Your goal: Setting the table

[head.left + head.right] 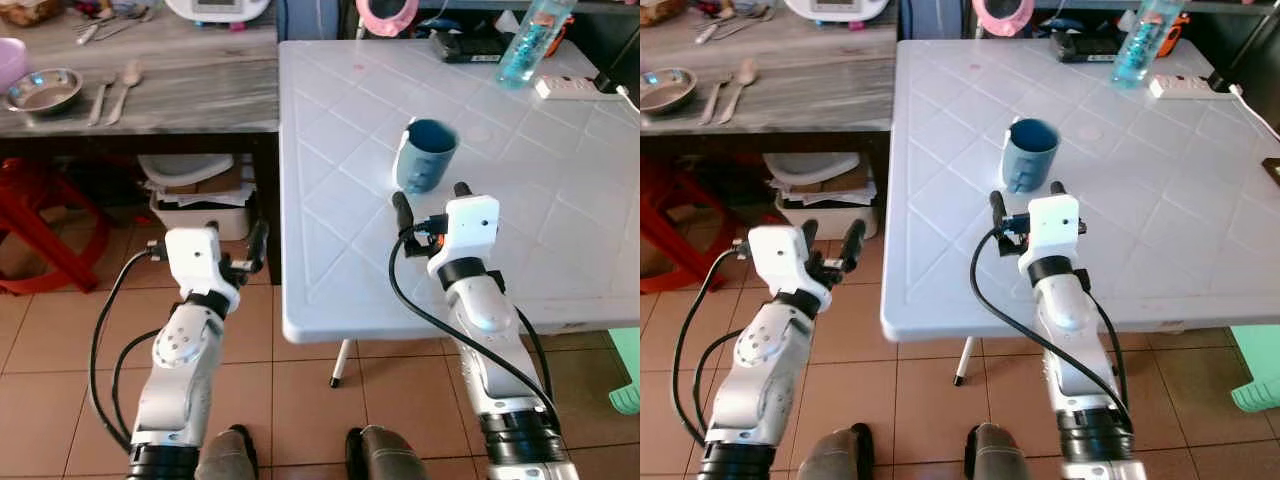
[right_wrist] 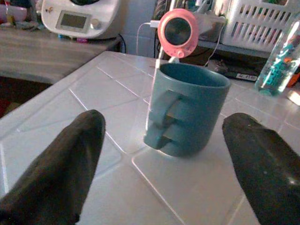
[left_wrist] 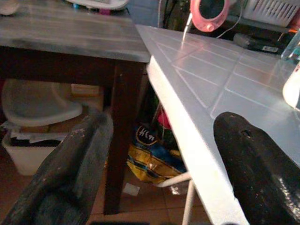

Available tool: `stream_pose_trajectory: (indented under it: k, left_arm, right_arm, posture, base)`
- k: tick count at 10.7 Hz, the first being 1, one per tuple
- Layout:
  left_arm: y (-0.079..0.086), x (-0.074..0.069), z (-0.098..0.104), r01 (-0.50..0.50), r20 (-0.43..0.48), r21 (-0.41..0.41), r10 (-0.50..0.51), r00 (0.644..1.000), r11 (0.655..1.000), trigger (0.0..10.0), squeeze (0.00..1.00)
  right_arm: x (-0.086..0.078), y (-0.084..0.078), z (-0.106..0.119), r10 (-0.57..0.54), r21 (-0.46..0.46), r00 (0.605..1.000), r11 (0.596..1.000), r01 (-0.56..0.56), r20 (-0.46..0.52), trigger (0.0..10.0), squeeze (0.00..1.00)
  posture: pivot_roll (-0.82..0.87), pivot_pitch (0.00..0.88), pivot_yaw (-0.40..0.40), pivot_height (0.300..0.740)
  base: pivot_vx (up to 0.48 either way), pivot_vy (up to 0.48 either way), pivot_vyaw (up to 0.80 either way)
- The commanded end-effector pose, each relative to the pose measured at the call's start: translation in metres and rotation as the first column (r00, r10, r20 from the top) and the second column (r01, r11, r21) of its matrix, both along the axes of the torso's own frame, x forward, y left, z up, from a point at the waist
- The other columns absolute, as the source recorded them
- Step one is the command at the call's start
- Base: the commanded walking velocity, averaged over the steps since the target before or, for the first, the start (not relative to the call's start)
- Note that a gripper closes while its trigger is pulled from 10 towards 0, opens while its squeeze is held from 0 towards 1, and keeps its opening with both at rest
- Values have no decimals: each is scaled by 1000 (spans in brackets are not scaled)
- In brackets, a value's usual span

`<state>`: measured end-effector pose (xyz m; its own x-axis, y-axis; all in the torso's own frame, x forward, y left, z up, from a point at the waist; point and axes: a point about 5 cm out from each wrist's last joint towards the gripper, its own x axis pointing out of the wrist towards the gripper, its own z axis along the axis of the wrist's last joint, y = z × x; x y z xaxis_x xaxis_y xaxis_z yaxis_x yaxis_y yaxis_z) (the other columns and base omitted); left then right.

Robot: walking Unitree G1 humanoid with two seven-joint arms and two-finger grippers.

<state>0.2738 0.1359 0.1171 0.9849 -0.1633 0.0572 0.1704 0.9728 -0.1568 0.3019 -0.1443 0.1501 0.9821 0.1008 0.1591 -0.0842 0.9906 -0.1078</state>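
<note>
A blue mug (image 1: 428,155) stands upright on the white plastic table (image 1: 520,240), its handle turned toward me. My right gripper (image 1: 431,197) is over the table just short of the mug, open, with one finger on each side of the mug's line and nothing between them. In the right wrist view the mug (image 2: 187,110) sits between the two black fingers (image 2: 61,164), apart from both. My left gripper (image 1: 830,240) is open and empty, held at table-top height over the tiled floor beside the table's left edge. On the wooden table (image 1: 190,95) lie a fork, a spoon (image 1: 128,85) and a steel bowl (image 1: 45,90).
A water bottle (image 1: 533,40), a power strip (image 1: 575,88) and a pink round mirror (image 1: 388,15) are at the white table's far side. A white bin (image 1: 200,205) and a red stool (image 1: 40,230) stand under the wooden table. A white appliance (image 1: 220,8) is at its back.
</note>
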Motion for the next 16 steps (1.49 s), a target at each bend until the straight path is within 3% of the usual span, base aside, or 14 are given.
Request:
stream_pose_trajectory:
  k: [1,3,4,5,6,7,11,14,15,16]
  left_arm:
    - [1,-2,4,5,11,4,-5,1000,1000,10000,0]
    - [1,-5,4,18,0,8,-18,1000,1000,10000,0]
    - [0,-8,3,29,-8,8,-29,1000,1000,10000,0]
    - [-1,-10,3,34,-14,9,-34,999,999,10000,0]
    - [-1,-12,4,42,-20,9,-42,999,999,10000,0]
    - [0,-12,4,40,-22,11,-39,999,999,10000,0]
    - [2,-15,6,56,-35,21,-55,998,998,10000,0]
    - [4,-17,8,58,-42,28,-57,998,998,10000,0]
    - [5,-18,8,57,-45,32,-55,997,998,10000,0]
    - [4,-18,8,59,-48,33,-57,997,998,10000,0]
  right_arm:
    - [4,-3,5,-22,17,1000,1000,22,5,10000,0]
    - [10,-2,11,-40,16,999,999,40,16,10000,0]
    - [14,1,15,-26,68,1000,997,25,18,10000,1000]
    - [17,1,19,-55,37,998,998,54,25,10000,1000]
    - [20,1,20,-78,40,997,996,77,18,10000,706]
    - [23,2,20,-83,54,996,995,82,13,10000,0]
    - [29,-1,26,-118,55,993,992,116,23,10000,0]
    - [32,-19,26,-212,59,977,976,211,5,10000,0]
    - [32,-23,25,-228,74,974,971,228,1,7020,0]
    - [32,-24,26,-230,68,973,971,229,8,2549,0]
  posture:
    - [-58,176,2,740]
    - [-51,194,5,740]
    - [-48,201,7,740]
    - [-42,215,9,740]
    - [-41,236,14,740]
    - [-41,239,15,740]
    - [-33,274,28,740]
    - [-25,283,35,740]
    - [-26,285,38,740]
    - [-26,285,39,740]
  base:
    - [0,0,0]
    - [0,0,0]
    - [0,0,0]
    - [0,0,0]
    - [0,0,0]
    - [0,0,0]
    - [0,0,0]
    - [0,0,0]
    - [0,0,0]
    - [0,0,0]
